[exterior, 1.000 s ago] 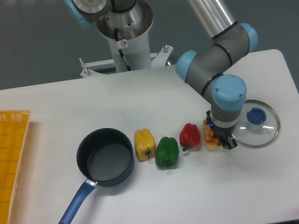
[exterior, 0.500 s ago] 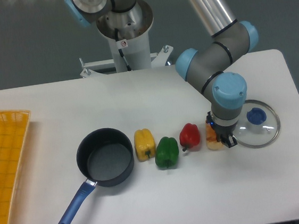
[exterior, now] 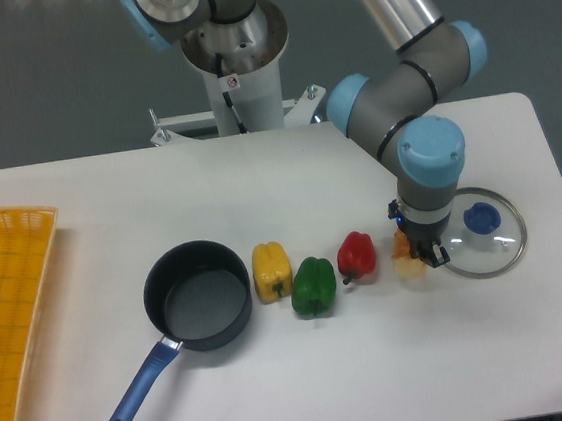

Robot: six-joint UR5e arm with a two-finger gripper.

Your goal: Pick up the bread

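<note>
The gripper (exterior: 418, 253) is pinching the bread (exterior: 406, 261) just right of the red pepper (exterior: 356, 256), beside the glass lid (exterior: 480, 233) on the worktop (exterior: 377, 361).

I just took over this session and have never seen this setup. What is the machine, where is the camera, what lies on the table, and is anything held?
One fixed camera looks down at a white table from the front. The grey and blue machine is a robot arm; its hand points down over the bread, apparently gripping it. Left of the bread stand a red pepper, a green pepper and a yellow pepper, then a dark pot with a blue handle. A glass lid lies right, an orange basket far left.
</note>
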